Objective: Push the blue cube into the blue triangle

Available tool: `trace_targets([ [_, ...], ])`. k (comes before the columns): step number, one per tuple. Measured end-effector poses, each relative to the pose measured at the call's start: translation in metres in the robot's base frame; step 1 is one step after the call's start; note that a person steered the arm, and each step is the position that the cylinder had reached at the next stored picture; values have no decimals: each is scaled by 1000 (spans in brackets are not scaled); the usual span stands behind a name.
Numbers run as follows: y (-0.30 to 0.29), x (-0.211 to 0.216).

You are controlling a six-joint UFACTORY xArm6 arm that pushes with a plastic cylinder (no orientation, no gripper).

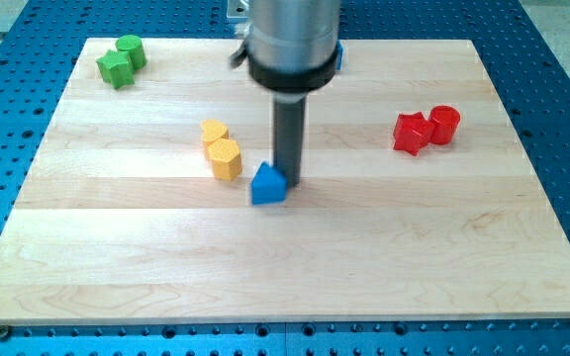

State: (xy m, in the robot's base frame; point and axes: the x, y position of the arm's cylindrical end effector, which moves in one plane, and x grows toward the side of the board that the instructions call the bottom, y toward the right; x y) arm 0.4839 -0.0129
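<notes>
A blue block with a pointed top, which looks like the blue triangle, lies near the middle of the wooden board. My tip stands right against its right side. A sliver of another blue block shows at the view's top, just right of the arm's body. It is mostly hidden by the arm, so I cannot tell its shape.
Two yellow blocks, a heart shape and a hexagon shape, lie just left of the blue block. A green cylinder and a green star-like block sit top left. A red star-like block and a red cylinder sit right.
</notes>
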Motion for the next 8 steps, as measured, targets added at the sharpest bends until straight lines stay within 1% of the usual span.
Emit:
trace_targets([
  [1, -9, -10],
  [2, -44, 23],
  [3, -45, 88],
  [4, -25, 71],
  [5, 37, -9],
  [6, 50, -99],
  [7, 127, -159],
  [8, 166, -215],
])
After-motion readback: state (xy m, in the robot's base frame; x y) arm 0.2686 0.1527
